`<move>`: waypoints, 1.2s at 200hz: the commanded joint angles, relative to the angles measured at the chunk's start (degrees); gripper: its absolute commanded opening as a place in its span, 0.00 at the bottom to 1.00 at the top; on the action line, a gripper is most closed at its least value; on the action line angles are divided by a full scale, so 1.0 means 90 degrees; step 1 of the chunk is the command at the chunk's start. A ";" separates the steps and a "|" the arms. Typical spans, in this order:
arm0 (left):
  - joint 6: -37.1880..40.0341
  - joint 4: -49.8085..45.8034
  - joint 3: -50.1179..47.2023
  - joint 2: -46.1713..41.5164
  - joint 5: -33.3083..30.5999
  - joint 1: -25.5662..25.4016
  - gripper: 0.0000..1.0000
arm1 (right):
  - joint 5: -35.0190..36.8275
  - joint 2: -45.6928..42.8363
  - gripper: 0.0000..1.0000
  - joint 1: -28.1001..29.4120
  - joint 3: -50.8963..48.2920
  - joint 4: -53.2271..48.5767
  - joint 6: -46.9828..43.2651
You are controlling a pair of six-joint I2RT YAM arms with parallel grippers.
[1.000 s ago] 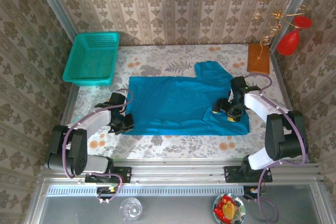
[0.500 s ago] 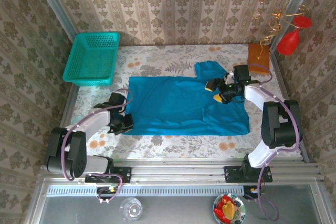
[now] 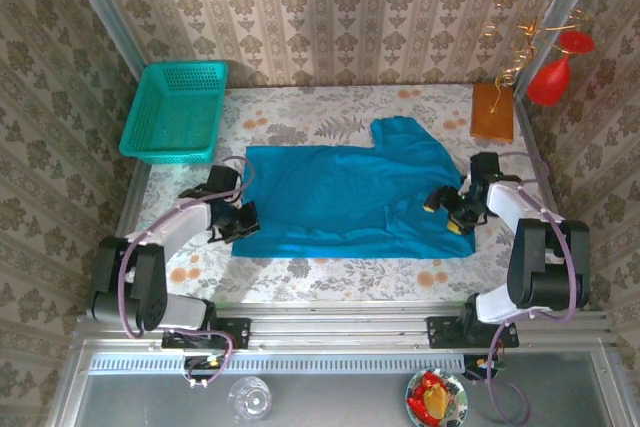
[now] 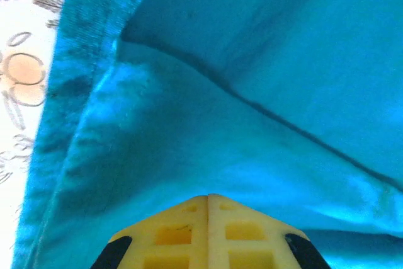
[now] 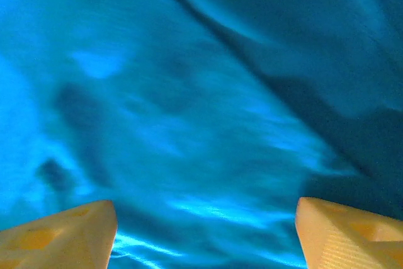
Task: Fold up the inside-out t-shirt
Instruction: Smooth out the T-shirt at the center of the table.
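The inside-out t-shirt [image 3: 340,197] is plain blue and lies spread flat across the middle of the table, with one sleeve pointing to the back right. My left gripper [image 3: 238,222] rests on its left edge. In the left wrist view this gripper [image 4: 208,198] is shut, its yellow tips together against the t-shirt [image 4: 252,61], and no cloth shows between them. A hem runs down the left of that view. My right gripper [image 3: 446,213] hangs over the shirt's right part. It stands wide open [image 5: 204,205] above the t-shirt [image 5: 189,92] and holds nothing.
A teal mesh basket [image 3: 175,112] stands at the back left corner. An orange-brown board [image 3: 492,110] lies at the back right, with a red ornament [image 3: 555,72] above it. Bare flowered table [image 3: 330,272] runs along the front of the shirt.
My right gripper swept up toward the sleeve, then came back down and to the right. My left gripper shifted slightly toward the back and stayed shut. The shirt lies much as before.
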 commanded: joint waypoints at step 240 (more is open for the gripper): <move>0.2900 -0.1271 0.2194 0.0866 0.0831 -0.1447 0.19 | 0.0195 0.0645 0.38 0.3521 0.1698 -0.0840 -0.4280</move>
